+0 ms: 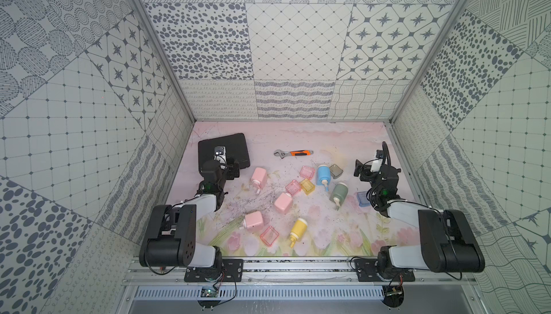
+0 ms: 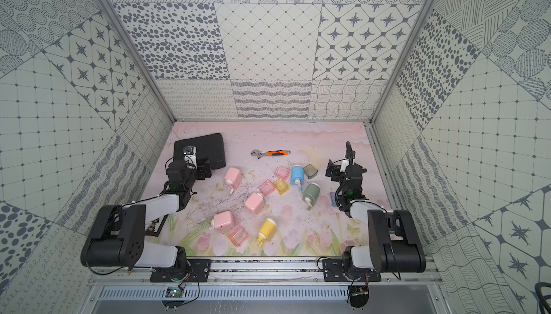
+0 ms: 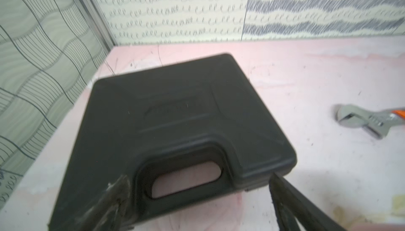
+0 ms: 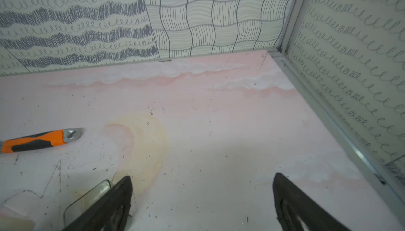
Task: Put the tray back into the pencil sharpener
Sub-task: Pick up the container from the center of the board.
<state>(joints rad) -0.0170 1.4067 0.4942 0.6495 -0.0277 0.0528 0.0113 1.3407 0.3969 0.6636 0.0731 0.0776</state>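
Several pencil sharpeners lie on the pink mat: three pink ones [image 1: 258, 177], a blue one [image 1: 323, 174], a green one [image 1: 339, 194] and a yellow one [image 1: 298, 228]. Several loose see-through trays lie among them, such as a pink tray [image 1: 292, 186], a yellow tray [image 1: 307, 186], a grey tray [image 1: 336, 171] and a blue tray [image 1: 362, 198]. My left gripper [image 1: 234, 169] [image 3: 199, 177] hangs open over the near edge of a black case. My right gripper [image 1: 362, 171] [image 4: 202, 176] is open and empty, just right of the grey tray [image 4: 87, 199].
A closed black case [image 1: 223, 151] [image 3: 175, 120] lies at the back left. An orange-handled wrench [image 1: 293, 152] [image 4: 39, 141] lies at the back middle. Patterned walls close in the mat on three sides. Pencil marks and shavings dirty the mat.
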